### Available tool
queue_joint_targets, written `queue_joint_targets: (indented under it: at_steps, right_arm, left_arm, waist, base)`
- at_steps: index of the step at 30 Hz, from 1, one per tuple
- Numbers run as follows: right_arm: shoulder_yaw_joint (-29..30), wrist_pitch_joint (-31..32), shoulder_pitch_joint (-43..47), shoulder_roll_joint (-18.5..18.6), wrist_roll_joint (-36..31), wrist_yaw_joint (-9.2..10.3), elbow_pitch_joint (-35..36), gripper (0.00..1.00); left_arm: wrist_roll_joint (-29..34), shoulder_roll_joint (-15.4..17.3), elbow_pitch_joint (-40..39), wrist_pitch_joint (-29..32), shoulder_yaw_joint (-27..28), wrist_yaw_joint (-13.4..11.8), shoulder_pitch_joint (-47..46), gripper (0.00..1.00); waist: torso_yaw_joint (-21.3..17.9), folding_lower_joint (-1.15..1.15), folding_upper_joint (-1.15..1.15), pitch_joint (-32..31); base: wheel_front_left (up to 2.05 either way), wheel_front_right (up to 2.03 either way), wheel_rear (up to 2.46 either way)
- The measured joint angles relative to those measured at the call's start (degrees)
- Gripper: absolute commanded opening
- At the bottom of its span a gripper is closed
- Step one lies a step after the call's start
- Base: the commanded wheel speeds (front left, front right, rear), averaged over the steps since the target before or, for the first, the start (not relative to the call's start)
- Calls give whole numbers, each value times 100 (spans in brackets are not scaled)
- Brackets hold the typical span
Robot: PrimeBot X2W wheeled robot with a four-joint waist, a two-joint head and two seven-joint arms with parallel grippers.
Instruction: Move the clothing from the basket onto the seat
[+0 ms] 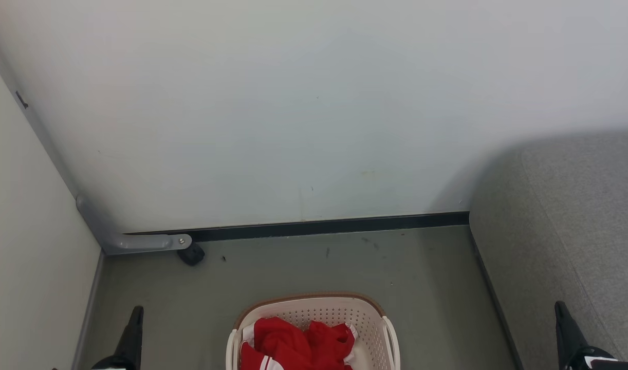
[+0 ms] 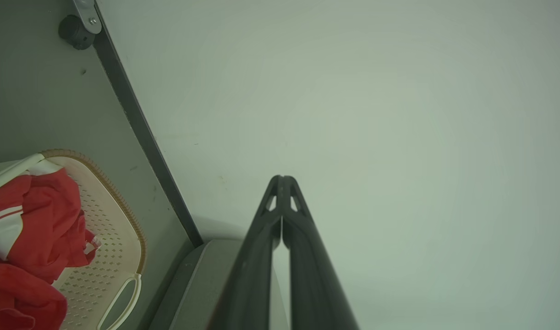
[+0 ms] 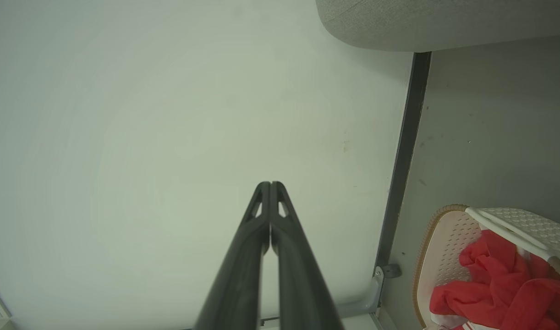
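A cream basket (image 1: 314,311) with a brown rim sits on the grey-green floor (image 1: 422,277) at the near centre of the head view, with red clothing (image 1: 288,341) with white trim heaped inside it. The grey upholstered seat (image 1: 576,221) stands to the right, apart from the basket, its far end against the pale wall (image 1: 293,118). The left claw (image 1: 137,310) rises at the near left, well clear of the basket. The right claw (image 1: 559,306) rises at the near right, in front of the seat's side. Each claw has its two dark fingers pressed together tip to tip and grips nothing, as both wrist views show plainly. Neither claw touches the basket or the clothing. A dark skirting strip (image 1: 319,226) runs along the foot of the wall at the far edge of the floor. In the far left corner a grey metal bracket (image 1: 139,241) lies along the base of a side panel, with a small black caster (image 1: 191,254) just beside its end.
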State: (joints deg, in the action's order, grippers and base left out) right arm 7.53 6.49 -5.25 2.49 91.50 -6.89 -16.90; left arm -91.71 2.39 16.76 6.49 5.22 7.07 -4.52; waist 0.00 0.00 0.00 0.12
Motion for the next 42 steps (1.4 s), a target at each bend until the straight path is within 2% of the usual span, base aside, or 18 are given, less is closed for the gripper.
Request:
queue_joint_targets:
  at_steps: [42]
  right_arm:
    - [0, 0, 0, 0, 0, 0, 0, 0]
  left_arm:
    - [0, 0, 0, 0, 0, 0, 0, 0]
  waist:
    - [0, 1, 0, 0]
  base:
    - [0, 0, 0]
